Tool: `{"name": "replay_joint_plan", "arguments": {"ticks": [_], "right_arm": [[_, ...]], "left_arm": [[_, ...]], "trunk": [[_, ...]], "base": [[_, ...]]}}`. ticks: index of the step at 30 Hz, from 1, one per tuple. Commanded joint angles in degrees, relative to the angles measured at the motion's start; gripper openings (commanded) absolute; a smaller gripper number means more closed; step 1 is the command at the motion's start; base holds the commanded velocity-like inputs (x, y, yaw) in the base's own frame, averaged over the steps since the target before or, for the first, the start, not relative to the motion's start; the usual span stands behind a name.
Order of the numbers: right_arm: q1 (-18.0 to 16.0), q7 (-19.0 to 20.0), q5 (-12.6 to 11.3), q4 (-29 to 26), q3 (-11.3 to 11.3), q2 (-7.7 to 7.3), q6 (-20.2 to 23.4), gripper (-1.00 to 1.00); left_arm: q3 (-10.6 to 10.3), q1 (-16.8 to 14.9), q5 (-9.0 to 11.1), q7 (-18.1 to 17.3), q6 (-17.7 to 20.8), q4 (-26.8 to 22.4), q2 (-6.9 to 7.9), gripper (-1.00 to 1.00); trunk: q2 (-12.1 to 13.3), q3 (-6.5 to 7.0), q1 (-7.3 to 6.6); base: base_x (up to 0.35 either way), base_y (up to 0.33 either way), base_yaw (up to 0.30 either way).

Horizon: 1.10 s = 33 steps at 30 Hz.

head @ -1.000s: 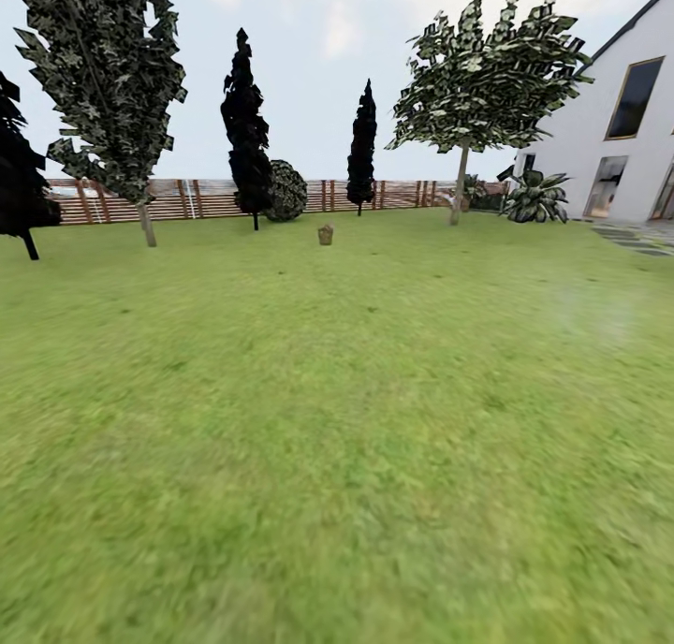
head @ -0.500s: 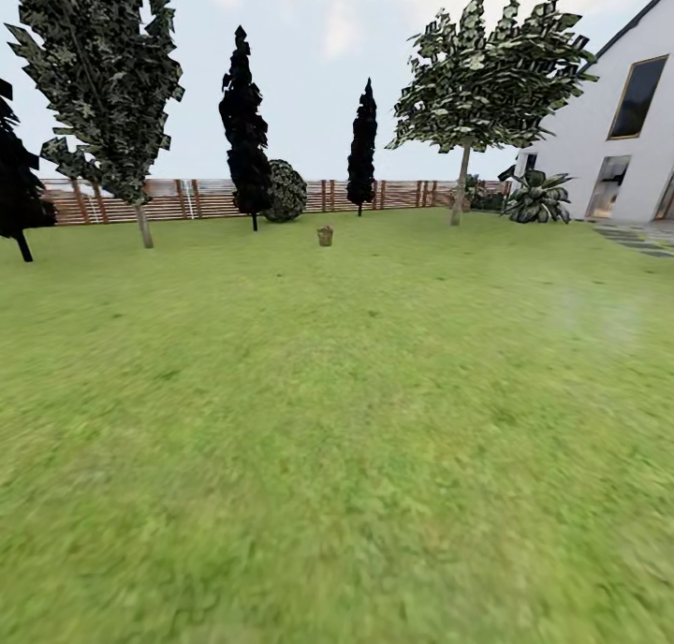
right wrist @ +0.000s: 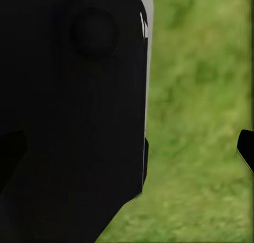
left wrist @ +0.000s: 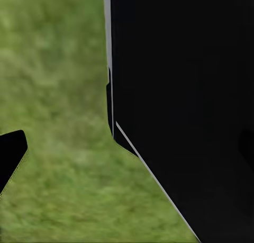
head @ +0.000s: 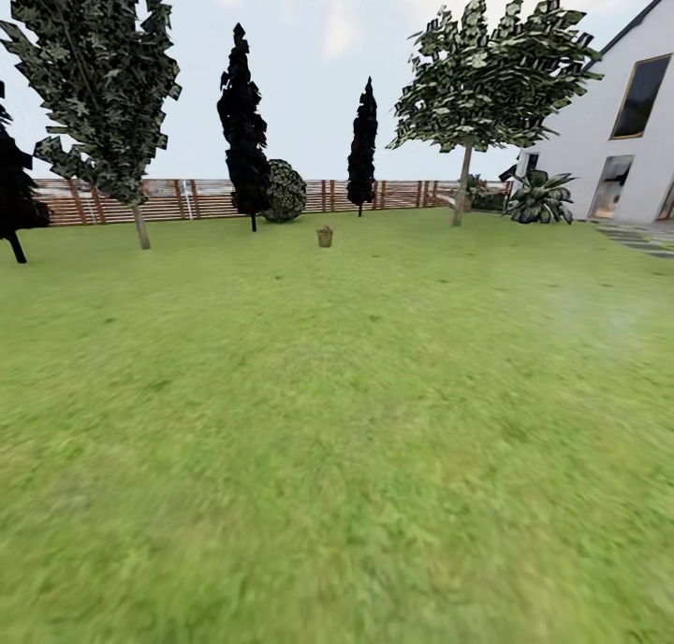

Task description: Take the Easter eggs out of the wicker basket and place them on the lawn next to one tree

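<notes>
Grass fills the near ground ahead of us: the lawn [head: 337,457] runs wide and bare from our base toward the fence, with nothing of the task lying on it close by. At each wrist we see a large dark body of our own hardware over blurred turf, with a small dark tip at the picture's edge; how the jaws stand on either side, wide or narrow, we cannot tell from this, and nothing is visibly held in them.

Further out, well apart from us and near the middle of the grass, stands the wicker basket [head: 325,237], small and brown, upright. It is too far off to see whether the Easter eggs lie inside, so we cannot count them.

Beyond and to the right of it rises a tree [head: 461,181] with a bare pale trunk and a broad leafy crown; another leafy one [head: 139,223] stands at the left. Dark cypresses [head: 245,129], a round shrub [head: 285,191], the wooden fence [head: 393,195] and the white house [head: 622,129] close the garden behind.

We judge the task barely begun: no egg lies by any trunk. Everything is left: reaching the basket, lifting three eggs out, and carrying all to one tree.
</notes>
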Motion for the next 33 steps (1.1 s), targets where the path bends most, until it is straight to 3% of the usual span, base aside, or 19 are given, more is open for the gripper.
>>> {"name": "replay_joint_plan", "arguments": {"ticks": [1,33], "right_arm": [[-0.1,0.0,0.0,0.1,0.0,0.00,0.0,1.00],[-0.1,0.0,0.0,0.1,0.0,0.00,0.0,1.00]], "left_arm": [[0.0,0.0,0.0,0.0,0.0,-0.1,0.01,1.00],[0.0,0.0,0.0,0.0,0.0,-0.1,0.01,1.00]], "trunk": [[0.0,-0.04,0.04],[0.0,-0.04,0.04]], "base": [[0.337,0.000,0.000],[0.337,0.000,0.000]]}}
